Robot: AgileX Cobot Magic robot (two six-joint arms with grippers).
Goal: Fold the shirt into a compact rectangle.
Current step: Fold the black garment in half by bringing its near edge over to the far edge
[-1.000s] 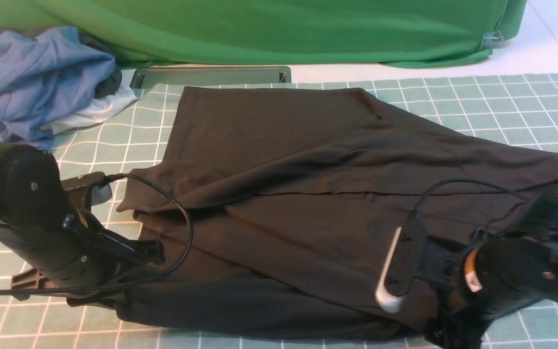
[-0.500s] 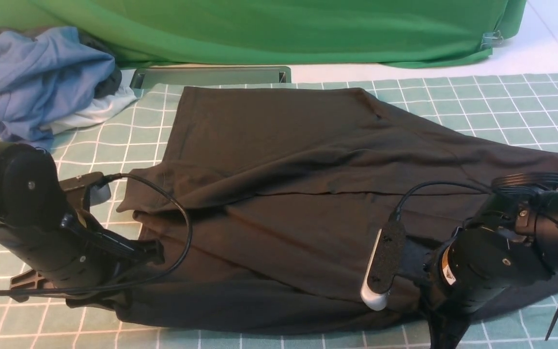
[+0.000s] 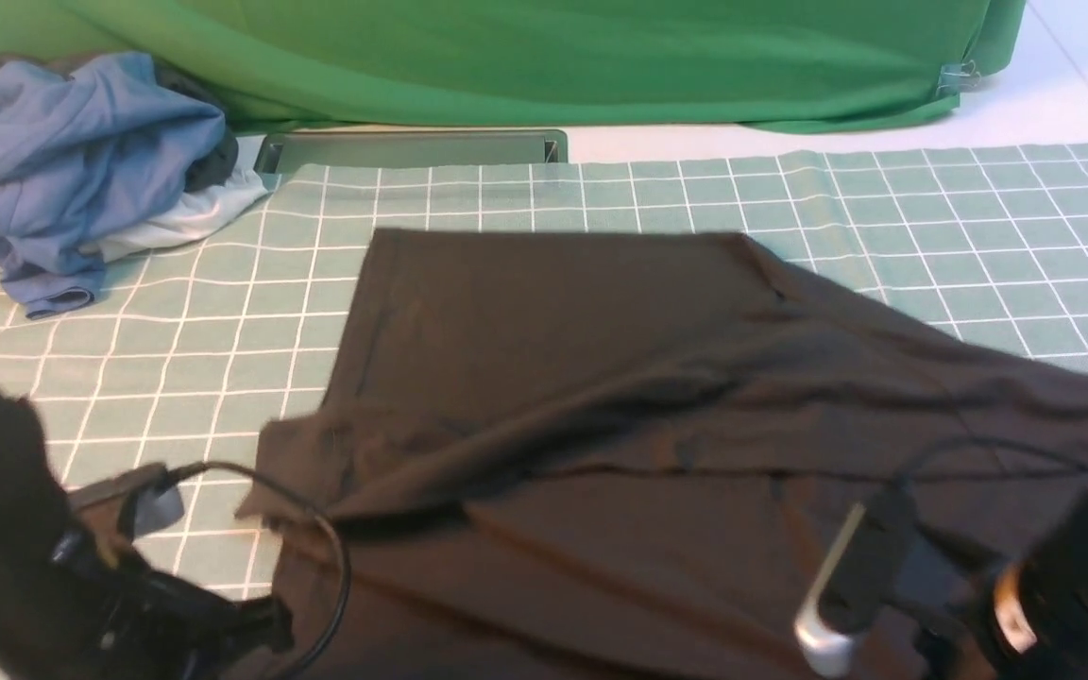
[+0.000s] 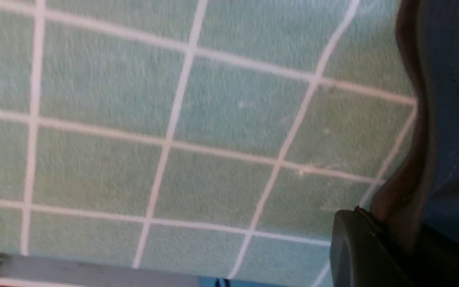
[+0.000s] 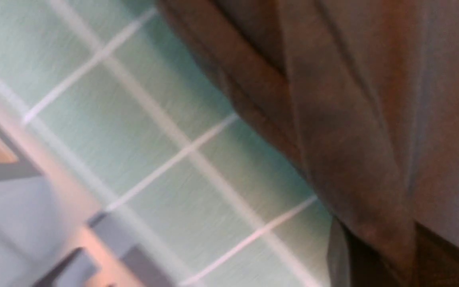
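Note:
The black shirt (image 3: 601,397) lies spread and creased on the green checked mat (image 3: 176,312), its far hem straight and its right part running off the frame's right side. My left gripper (image 3: 265,631) is at the shirt's near left edge. In the left wrist view this gripper (image 4: 389,239) is shut with a fold of the shirt (image 4: 448,119) pinched between its fingers. My right gripper (image 5: 373,255) is closed on a bunched fold of the shirt (image 5: 373,119) at the near right edge. In the front view its jaws are out of sight below the frame.
A heap of blue and white garments (image 3: 72,161) lies at the far left. The big green cloth (image 3: 506,57) covers the back. A grey slot frame (image 3: 412,148) sits at the mat's far edge. The table's near edge shows in the right wrist view.
Both arms have drawn back toward the near edge and the shirt has slid with them, baring mat beyond its far hem. The right gripper has gone from open to shut on the fabric.

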